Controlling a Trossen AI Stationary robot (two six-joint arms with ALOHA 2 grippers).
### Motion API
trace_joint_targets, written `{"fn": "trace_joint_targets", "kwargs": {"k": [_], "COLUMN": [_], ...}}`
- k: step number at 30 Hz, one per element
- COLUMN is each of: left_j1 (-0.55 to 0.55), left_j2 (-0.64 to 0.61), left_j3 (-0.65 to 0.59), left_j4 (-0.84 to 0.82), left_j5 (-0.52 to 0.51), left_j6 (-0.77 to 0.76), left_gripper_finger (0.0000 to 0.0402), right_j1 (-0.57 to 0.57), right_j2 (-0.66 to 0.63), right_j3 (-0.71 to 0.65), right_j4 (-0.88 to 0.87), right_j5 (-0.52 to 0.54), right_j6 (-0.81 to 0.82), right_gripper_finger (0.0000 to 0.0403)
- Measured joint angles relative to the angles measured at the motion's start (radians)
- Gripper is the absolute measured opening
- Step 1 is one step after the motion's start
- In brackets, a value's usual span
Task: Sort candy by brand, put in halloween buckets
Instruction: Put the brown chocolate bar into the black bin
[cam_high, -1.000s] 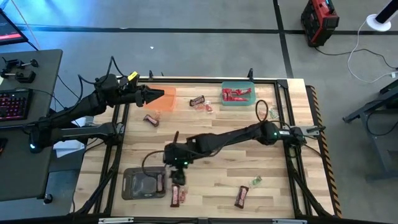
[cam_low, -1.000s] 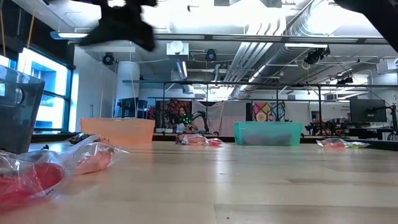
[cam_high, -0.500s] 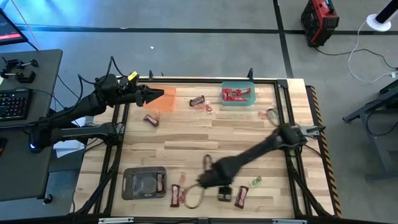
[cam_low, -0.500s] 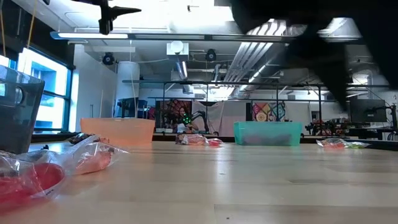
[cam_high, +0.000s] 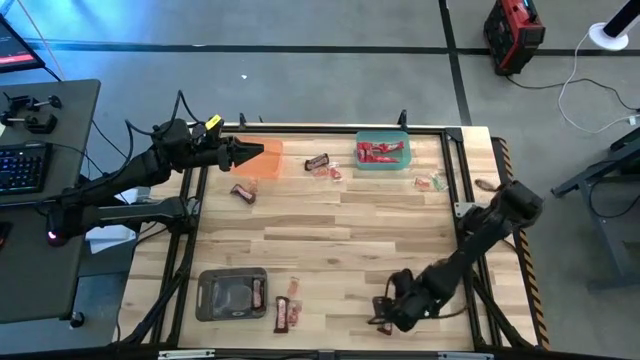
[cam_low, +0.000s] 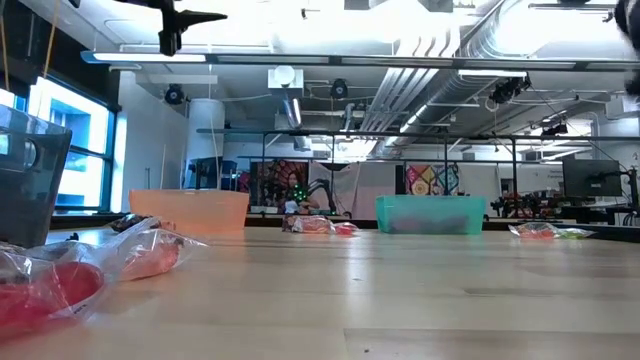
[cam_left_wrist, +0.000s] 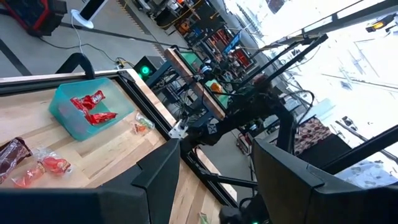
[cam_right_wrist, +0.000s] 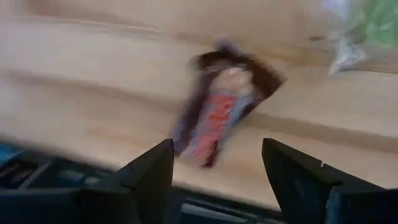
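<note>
My right hand (cam_high: 385, 312) down at worktop's (cam_high: 380, 235) near edge, fingers spread wide, hovering right over brown bar (cam_right_wrist: 217, 118), nothing pinched. Pale green sweet (cam_right_wrist: 367, 28) just beside that bar. Left hand (cam_high: 250, 153) parked above orange bucket (cam_high: 268, 158), fingers apart too, empty. Green bucket (cam_high: 383, 150) beside orange one, red candy (cam_high: 380, 152) inside. Grey bucket (cam_high: 232, 294) at near edge, well apart from orange bucket, brown bar in it. Another loose bar (cam_high: 287, 314) just beside grey bucket.
</note>
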Motion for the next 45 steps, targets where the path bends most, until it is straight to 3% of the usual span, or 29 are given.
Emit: {"fn": "trace_joint_targets", "kwargs": {"k": [10,16,26,31,37,40,45], "left_j1": [0.0,0.0,0.0,0.001,0.0,0.0,0.0], "left_j2": [0.0,0.0,0.0,0.0,0.0,0.0,0.0], "left_j3": [0.0,0.0,0.0,0.0,0.0,0.0,0.0], "left_j4": [0.0,0.0,0.0,0.043,0.047,0.045,0.045], "left_j5": [-0.001,-0.011,-0.019,0.049,0.06,0.06,0.06], "left_j6": [0.0,0.002,0.017,0.036,0.036,0.044,0.044], "left_gripper_finger": [0.0188,0.0188,0.0188,0.0188,0.0188,0.0188,0.0188], "right_j1": [-0.069,-0.08,-0.124,-0.166,-0.257,-0.314,-0.399], "right_j2": [0.117,0.118,0.119,0.12,0.119,0.119,0.156], "right_j3": [0.069,0.104,0.116,0.213,0.387,0.442,0.461], "right_j4": [-0.064,-0.091,-0.109,-0.152,-0.123,0.033,0.394], "right_j5": [-0.023,0.067,0.09,0.144,0.372,0.447,0.374], "right_j6": [-0.002,-0.028,-0.151,-0.349,-0.76,-1.041,-1.407], "right_gripper_finger": [0.0238,0.0232,0.0114,0.0062,0.0054,0.0055,0.0055]}}
